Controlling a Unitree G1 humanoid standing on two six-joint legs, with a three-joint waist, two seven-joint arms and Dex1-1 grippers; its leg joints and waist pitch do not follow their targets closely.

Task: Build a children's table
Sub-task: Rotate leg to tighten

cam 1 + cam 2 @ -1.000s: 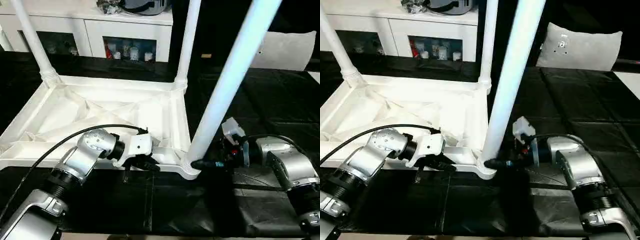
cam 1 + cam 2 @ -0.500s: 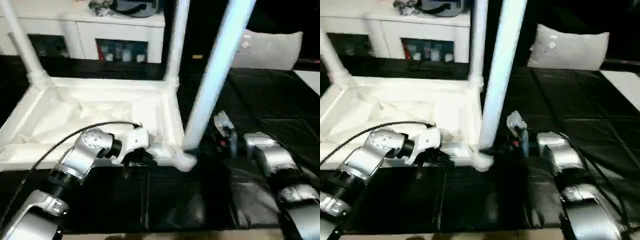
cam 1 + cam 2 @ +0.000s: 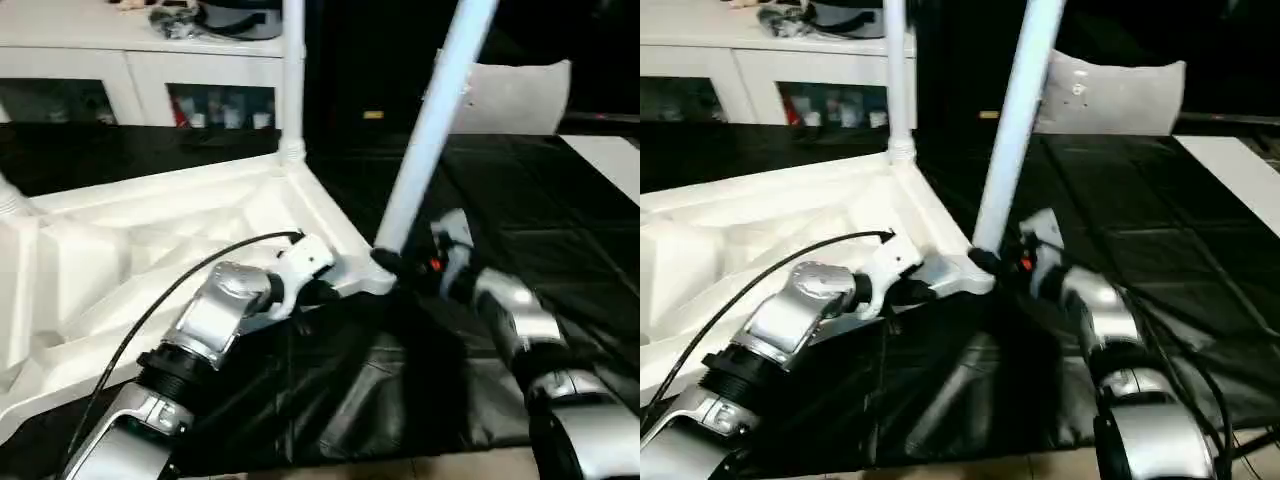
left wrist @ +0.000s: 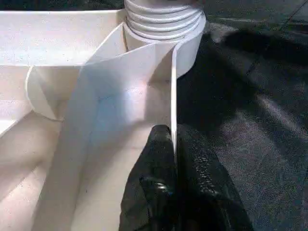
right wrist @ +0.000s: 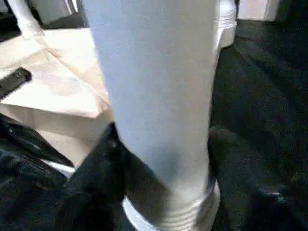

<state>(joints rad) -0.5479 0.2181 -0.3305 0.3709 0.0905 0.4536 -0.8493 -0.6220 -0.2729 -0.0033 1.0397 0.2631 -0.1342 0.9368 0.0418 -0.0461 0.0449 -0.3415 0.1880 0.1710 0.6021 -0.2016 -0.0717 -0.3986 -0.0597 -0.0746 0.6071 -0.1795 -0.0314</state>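
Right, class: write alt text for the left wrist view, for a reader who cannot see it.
Two black fingers pinch the thin upright side wall of an upturned white plastic table, one on each side. Just beyond them the wall meets a round ribbed corner socket, with dark matting alongside.

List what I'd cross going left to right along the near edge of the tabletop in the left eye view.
Left arm's silver forearm → left gripper shut on the tabletop rim → near corner leg → right gripper → right arm's silver forearm.

White children's table (image 3: 150, 250) lies upturned, legs (image 3: 430, 120) standing.
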